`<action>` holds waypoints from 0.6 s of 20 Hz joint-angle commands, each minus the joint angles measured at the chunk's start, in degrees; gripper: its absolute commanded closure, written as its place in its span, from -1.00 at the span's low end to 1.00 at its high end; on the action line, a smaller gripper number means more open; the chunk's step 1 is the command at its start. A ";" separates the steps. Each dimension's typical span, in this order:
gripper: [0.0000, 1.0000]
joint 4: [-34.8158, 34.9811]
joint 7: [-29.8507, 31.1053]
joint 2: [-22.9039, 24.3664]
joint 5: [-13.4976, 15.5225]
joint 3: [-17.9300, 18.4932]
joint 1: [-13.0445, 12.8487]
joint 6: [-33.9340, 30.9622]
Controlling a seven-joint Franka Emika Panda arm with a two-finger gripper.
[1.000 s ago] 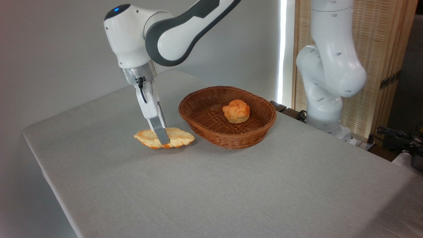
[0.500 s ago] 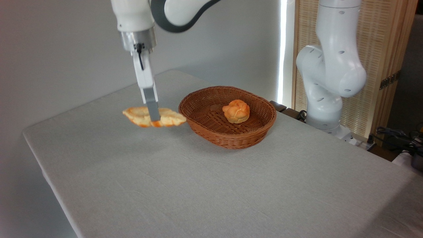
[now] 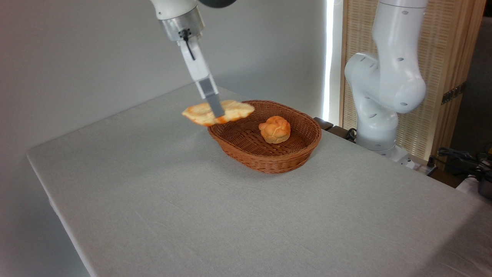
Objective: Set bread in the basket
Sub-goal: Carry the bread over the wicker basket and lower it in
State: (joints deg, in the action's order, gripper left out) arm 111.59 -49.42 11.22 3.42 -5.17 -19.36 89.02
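The bread (image 3: pixel 234 110), a flat pale golden loaf with orange-brown lobed edges, hangs in the air above the left rim of the basket (image 3: pixel 269 161). My gripper (image 3: pixel 218 112) is shut on its middle, fingers pointing down and tilted to the right. The basket is a shallow oval of reddish-brown wicker at the table's back centre. A small round knotted bun (image 3: pixel 274 129) lies inside it, right of centre.
The grey cloth-covered table (image 3: pixel 192 215) has its left edge and back-left corner in view. The arm's white base (image 3: pixel 378 96) stands behind the table at the right. Cables and a dark object (image 3: pixel 467 161) lie at the far right.
My gripper has lifted the bread off the table and carried it up and to the right, from left of the basket to above its left rim.
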 commanded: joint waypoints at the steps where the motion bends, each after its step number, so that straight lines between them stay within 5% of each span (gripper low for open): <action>1: -0.46 0.91 -0.07 1.96 1.76 0.33 -1.98 -8.32; 3: -0.53 1.26 0.02 1.79 1.76 0.42 -3.83 -10.88; 6: -1.00 1.70 -0.50 1.09 1.68 0.42 -5.86 -12.38; 12: -1.00 1.88 -1.38 0.20 1.59 0.42 -6.13 -11.94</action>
State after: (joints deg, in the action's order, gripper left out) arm 113.73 -49.42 11.47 4.58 -5.43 -25.19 77.87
